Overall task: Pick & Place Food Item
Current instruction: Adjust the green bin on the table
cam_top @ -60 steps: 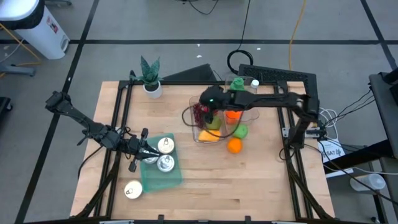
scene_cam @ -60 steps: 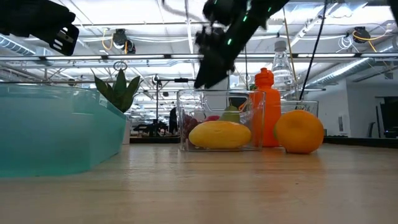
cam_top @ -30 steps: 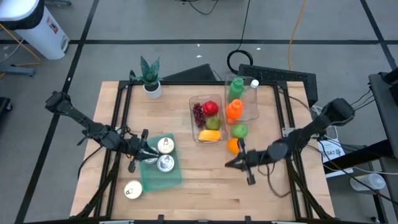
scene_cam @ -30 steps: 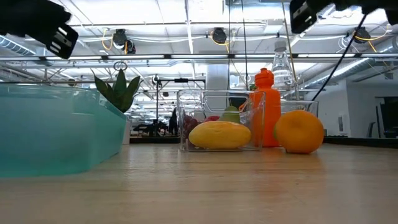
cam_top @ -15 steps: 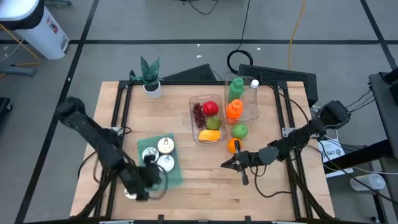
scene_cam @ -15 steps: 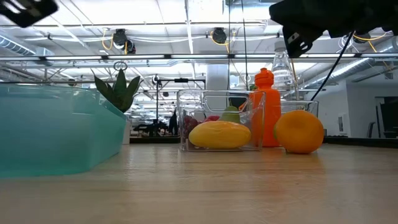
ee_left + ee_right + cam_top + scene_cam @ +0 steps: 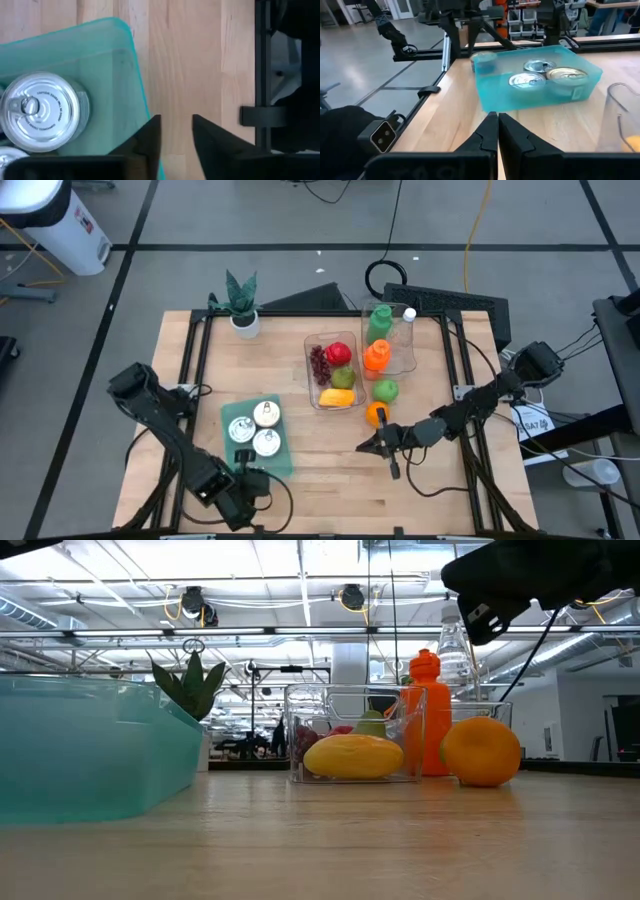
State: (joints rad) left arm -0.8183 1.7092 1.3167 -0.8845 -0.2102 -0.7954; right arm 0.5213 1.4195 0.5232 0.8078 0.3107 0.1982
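From above, you see the left gripper (image 7: pixel 252 483) near the teal bin (image 7: pixel 283 462), the right gripper (image 7: pixel 367 446) below the orange (image 7: pixel 376 414). Your left wrist view shows narrowly parted fingers (image 7: pixel 150 137) holding nothing; the right wrist view shows its fingers (image 7: pixel 490 132) pressed together, empty.

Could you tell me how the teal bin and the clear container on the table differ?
The teal bin is tinted and holds three cans; the clear container is transparent and holds fruit, such as a red apple. The bin lies nearer the left arm, the container near the table's middle. Both are open-topped.
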